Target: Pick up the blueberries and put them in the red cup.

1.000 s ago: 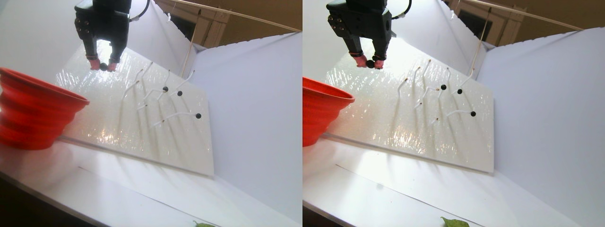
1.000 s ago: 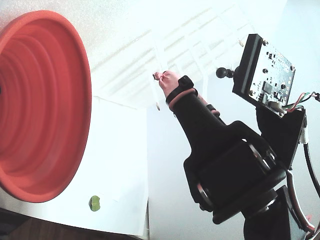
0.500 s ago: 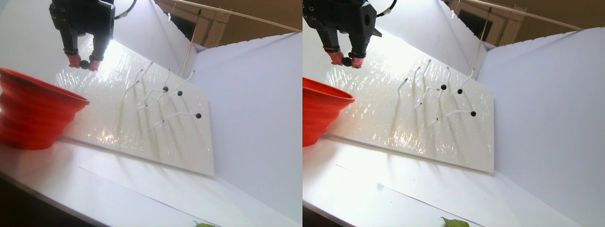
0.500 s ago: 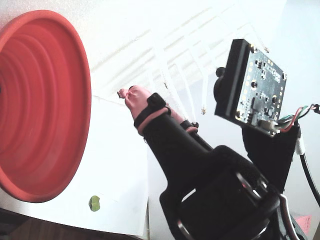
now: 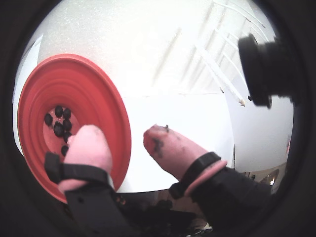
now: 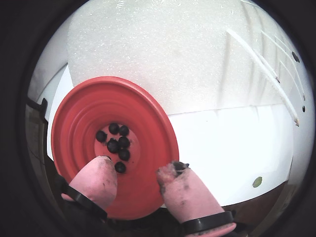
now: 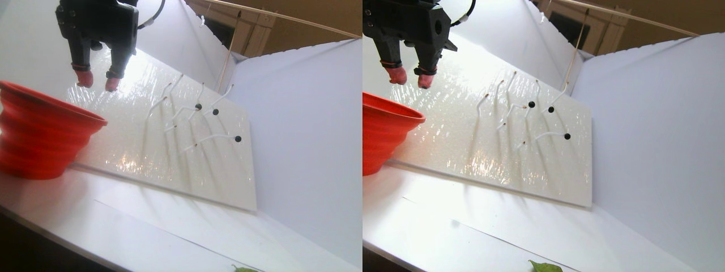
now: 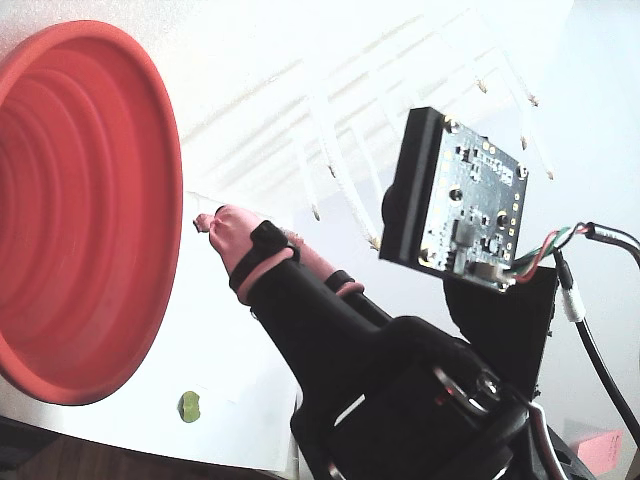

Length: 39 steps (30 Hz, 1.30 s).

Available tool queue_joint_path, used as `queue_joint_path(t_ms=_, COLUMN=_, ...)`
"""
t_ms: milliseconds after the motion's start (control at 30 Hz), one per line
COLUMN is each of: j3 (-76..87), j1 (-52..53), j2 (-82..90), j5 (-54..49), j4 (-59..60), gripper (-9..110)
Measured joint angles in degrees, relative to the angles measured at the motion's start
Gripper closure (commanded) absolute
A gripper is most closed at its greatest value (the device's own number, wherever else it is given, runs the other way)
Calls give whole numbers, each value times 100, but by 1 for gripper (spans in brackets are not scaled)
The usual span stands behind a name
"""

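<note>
The red cup (image 6: pixel 153 123) lies under my gripper (image 6: pixel 137 173) in both wrist views, with several blueberries (image 6: pixel 116 140) clustered on its bottom (image 5: pixel 59 123). My gripper (image 5: pixel 123 140) is open and nothing is between its pink fingertips (image 5: pixel 89 145). One fingertip hangs over the cup's inside, the other near its rim. In the stereo pair view the gripper (image 7: pixel 98 82) hovers above the cup (image 7: pixel 39 130), to the right of its middle. Three more blueberries (image 7: pixel 215 112) sit on white stems on the tilted board. The fixed view shows one pink finger (image 8: pixel 225 225) beside the cup (image 8: pixel 80 200).
A tilted white foam board (image 7: pixel 170 164) with thin white stems stands right of the cup. White walls enclose the area. A small green leaf lies on the white sheet near its front edge. A pink note (image 8: pixel 605 445) shows at the corner.
The gripper moved left over the cup with a blueberry pinched between its tips. It has now opened and the berry is gone from between the fingers.
</note>
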Motion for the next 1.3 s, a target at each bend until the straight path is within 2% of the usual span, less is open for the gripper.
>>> queue_joint_path(t_ms=333, j3=0, j1=422, j2=466, j5=-352, j4=0, gripper=86)
queue_joint_path(t_ms=1300, j3=-475, j1=1564, j2=352, j5=-1433, j4=-343, gripper=86)
